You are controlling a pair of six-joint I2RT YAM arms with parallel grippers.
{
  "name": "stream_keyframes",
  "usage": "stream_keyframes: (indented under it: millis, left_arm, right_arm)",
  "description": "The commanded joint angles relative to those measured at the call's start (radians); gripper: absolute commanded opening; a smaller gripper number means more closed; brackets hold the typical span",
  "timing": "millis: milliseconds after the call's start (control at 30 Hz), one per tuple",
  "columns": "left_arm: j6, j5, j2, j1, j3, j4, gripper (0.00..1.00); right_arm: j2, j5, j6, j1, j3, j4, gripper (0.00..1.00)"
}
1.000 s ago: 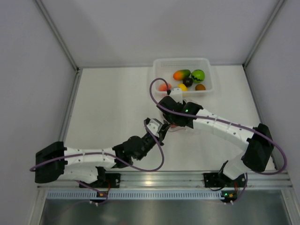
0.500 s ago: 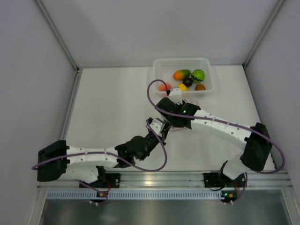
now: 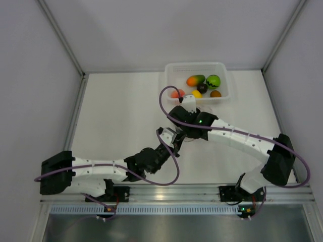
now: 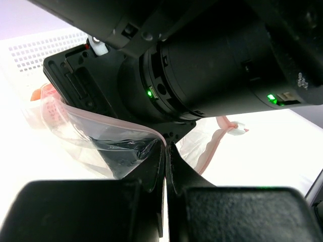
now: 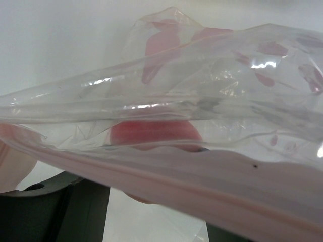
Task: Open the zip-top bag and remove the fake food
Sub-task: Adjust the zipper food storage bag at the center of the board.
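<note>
The clear zip-top bag [image 4: 96,133] hangs between my two grippers above the middle of the table [image 3: 116,116]. My left gripper [image 4: 165,145] is shut on the bag's pink zip edge [image 4: 136,122]. My right gripper [image 5: 156,156] reaches in at the bag's [image 5: 212,85] mouth, under the zip strip [image 5: 202,186]. Its dark fingers [image 5: 55,212] stand on either side of a pink-red fruit [image 5: 151,133] that fills the gap between them. The plastic veils the fingertips. From above, the bag is mostly hidden under the right gripper [image 3: 186,132] and the left gripper [image 3: 176,140].
A translucent white tray [image 3: 169,75] stands at the back. It holds a mango [image 3: 196,79], a green fruit [image 3: 213,81], a dark purple one [image 3: 202,87], a yellow one [image 3: 197,94], a brown one [image 3: 215,94] and a peach one [image 3: 177,93]. Walls close in on both sides.
The left gripper has crept slightly right and away from the bases with the bag edge. The right wrist has hardly moved. Both grips look unchanged.
</note>
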Motion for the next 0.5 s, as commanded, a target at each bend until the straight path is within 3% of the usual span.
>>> stream_keyframes:
  millis: [0, 467]
  left_arm:
    - [-0.004, -0.034, -0.024, 0.004, -0.013, 0.037, 0.00]
    - [0.017, -0.089, 0.065, 0.004, 0.024, 0.035, 0.00]
  right_arm:
    - [-0.026, 0.050, -0.006, 0.018, 0.024, -0.015, 0.00]
    - [-0.054, 0.015, -0.019, 0.035, 0.012, 0.005, 0.00]
